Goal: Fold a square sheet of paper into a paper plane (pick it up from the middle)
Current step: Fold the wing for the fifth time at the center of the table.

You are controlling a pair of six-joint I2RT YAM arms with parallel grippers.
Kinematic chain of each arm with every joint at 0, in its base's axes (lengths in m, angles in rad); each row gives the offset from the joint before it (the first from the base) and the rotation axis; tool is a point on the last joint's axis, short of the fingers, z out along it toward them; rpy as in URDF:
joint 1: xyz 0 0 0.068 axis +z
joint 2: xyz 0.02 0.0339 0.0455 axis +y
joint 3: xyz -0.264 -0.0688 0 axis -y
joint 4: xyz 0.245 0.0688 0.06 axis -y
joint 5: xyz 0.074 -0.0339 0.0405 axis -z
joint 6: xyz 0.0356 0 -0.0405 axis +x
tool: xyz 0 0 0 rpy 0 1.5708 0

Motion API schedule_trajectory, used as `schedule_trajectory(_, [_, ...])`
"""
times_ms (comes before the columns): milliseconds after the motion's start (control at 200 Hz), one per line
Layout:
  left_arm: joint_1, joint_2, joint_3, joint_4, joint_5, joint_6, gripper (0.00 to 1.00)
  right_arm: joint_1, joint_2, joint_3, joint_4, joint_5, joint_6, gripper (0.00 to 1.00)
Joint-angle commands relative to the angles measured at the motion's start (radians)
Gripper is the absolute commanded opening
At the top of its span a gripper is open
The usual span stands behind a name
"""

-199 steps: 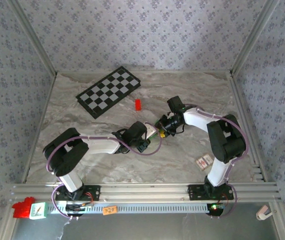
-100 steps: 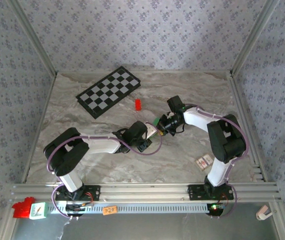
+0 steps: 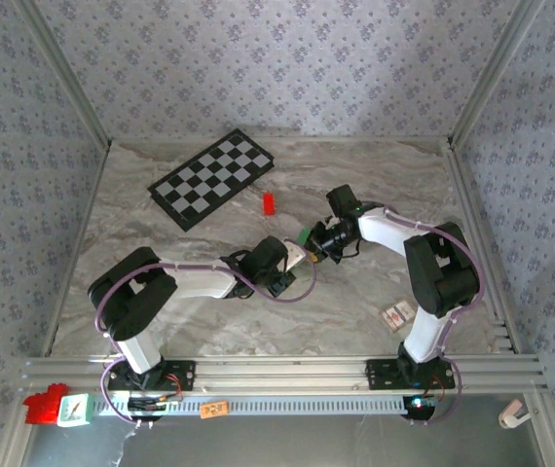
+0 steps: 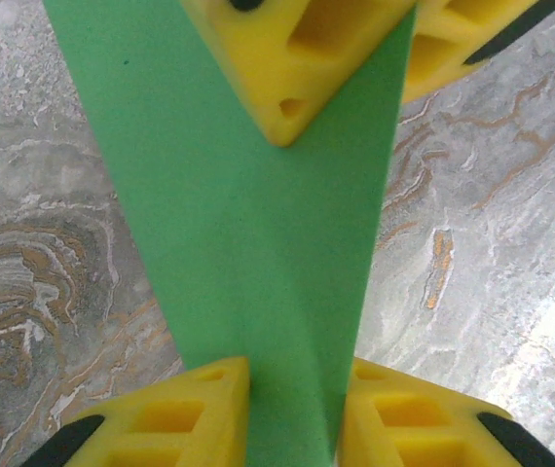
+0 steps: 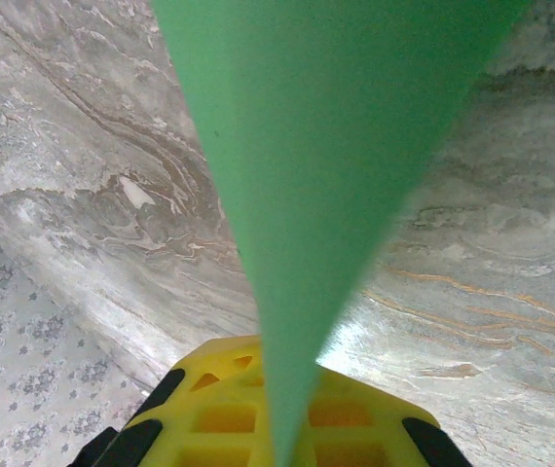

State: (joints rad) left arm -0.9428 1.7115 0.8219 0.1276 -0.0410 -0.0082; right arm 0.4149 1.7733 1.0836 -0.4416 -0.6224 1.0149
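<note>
The table had a grey marble pattern w/ brown veins, and flowered wallpaper closed it in on three sides. From above, the green paper was nearly all hidden. The two grippers met over it near the middle of the table, so only a small green bit showed btw. them. In both wrist views its wide end was cut off by the top edge. In the right wrist view it was also blurred, so the folds were hard to make out there. As far as I could judge, it was off the marble, not lying on it.

The right gripper was closed tight on the paper, which went down btw. its yellow fingers. The left gripper stood partly open, one yellow finger on each side, w/ the narrow end of the paper running through the gap.

A black-and-white checkerboard lay at the far left. A small red block lay just right of it, apart from the paper. A small card lay near the right arm's base, its print too small to read. The orange label on the front rail had writing, but it was not readable either.
</note>
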Motion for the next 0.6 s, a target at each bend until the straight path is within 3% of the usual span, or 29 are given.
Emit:
schedule_trajectory(0, [0.003,0.013,0.021,-0.008,0.015,0.013,0.25,-0.008,-0.002,0.025,-0.027,-0.019,-0.007,0.08])
schedule_trajectory(420, [0.005,0.025,0.031,-0.018,0.029,0.013,0.09,-0.011,0.017,0.024,-0.025,-0.019,-0.015,0.13])
schedule_trajectory(595, [0.005,0.034,0.047,-0.043,0.032,0.008,0.02,-0.019,0.024,0.026,-0.033,-0.010,-0.032,0.27])
